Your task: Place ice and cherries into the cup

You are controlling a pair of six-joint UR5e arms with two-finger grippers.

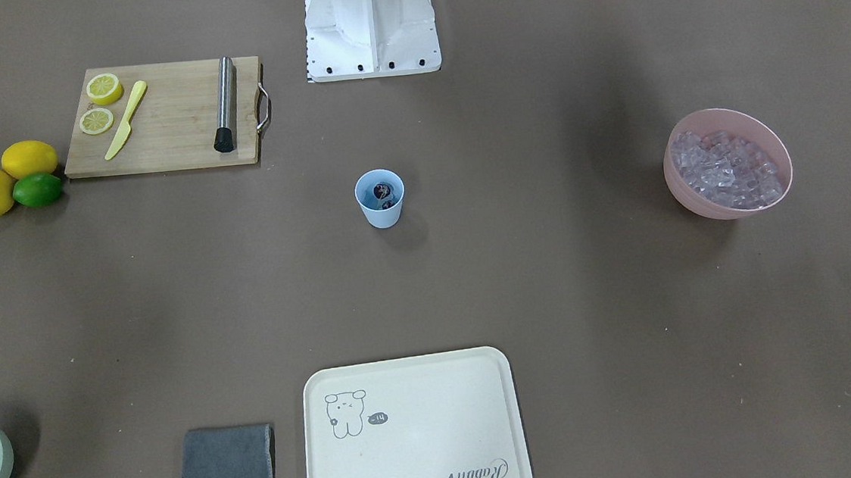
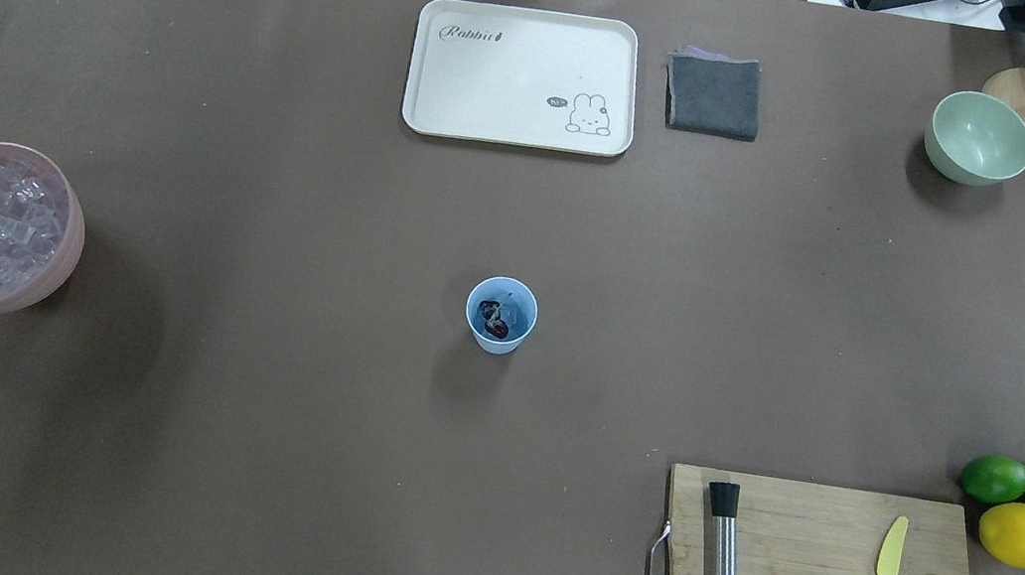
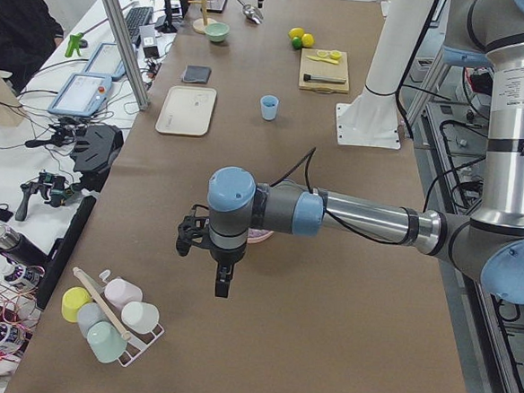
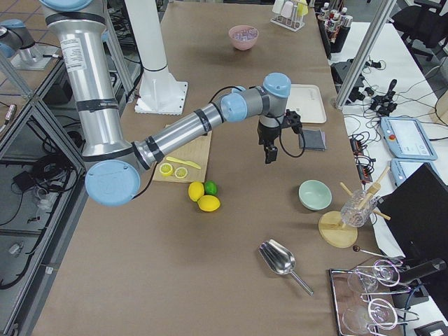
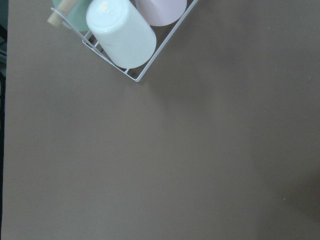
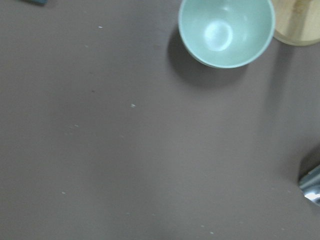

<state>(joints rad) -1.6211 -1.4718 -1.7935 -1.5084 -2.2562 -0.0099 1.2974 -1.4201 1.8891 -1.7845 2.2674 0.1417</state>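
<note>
The light blue cup [image 1: 381,210] stands upright mid-table, also in the overhead view [image 2: 497,338]. The dark glossy cherries [image 1: 382,193] lie inside it [image 2: 496,323]. The ice [image 1: 728,169] fills a pink bowl [image 2: 64,265] on my left side. My left gripper [image 3: 222,285] hangs above the table's left end, far from the cup; I cannot tell whether it is open or shut. My right gripper [image 4: 268,154] hangs above the right end near the pale green bowl [image 4: 315,194]; its jaws cannot be made out. Neither wrist view shows fingers.
A wooden cutting board [image 2: 819,531] holds lemon slices, a yellow knife and a metal muddler. Two lemons and a lime [image 2: 995,479] lie beside it. A cream tray [image 2: 516,123], a grey cloth [image 2: 713,95], a metal scoop [image 4: 278,257] and a wire rack of cups [image 5: 125,35] are around.
</note>
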